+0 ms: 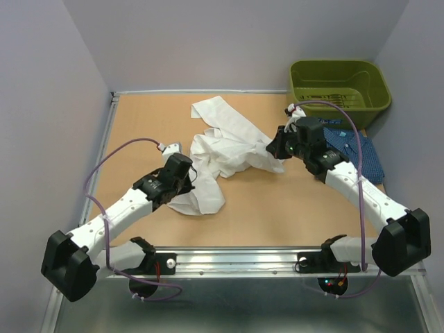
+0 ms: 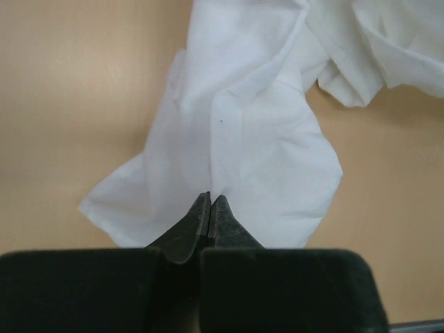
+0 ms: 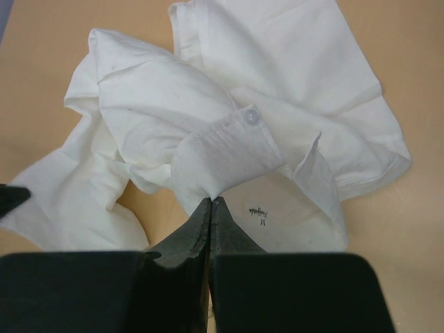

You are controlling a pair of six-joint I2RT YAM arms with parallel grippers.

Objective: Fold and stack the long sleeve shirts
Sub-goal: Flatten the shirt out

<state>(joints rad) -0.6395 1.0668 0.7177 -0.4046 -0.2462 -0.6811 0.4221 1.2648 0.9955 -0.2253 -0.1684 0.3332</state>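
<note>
The white long sleeve shirt (image 1: 222,149) lies crumpled in the middle of the table. My left gripper (image 1: 191,182) is shut on a fold of its lower left part; in the left wrist view the jaws (image 2: 210,198) pinch the white cloth (image 2: 250,139) at their tips. My right gripper (image 1: 272,148) is shut on the shirt's right edge. The right wrist view shows its tips (image 3: 211,201) pinching a buttoned band of the white shirt (image 3: 159,104), beside the collar with its size label (image 3: 260,211). The dark blue shirt (image 1: 357,149) lies at the right, partly hidden by the right arm.
An olive-green bin (image 1: 340,83) stands at the back right corner. Walls close in the table on the left, back and right. A metal rail (image 1: 236,258) runs along the near edge between the arm bases.
</note>
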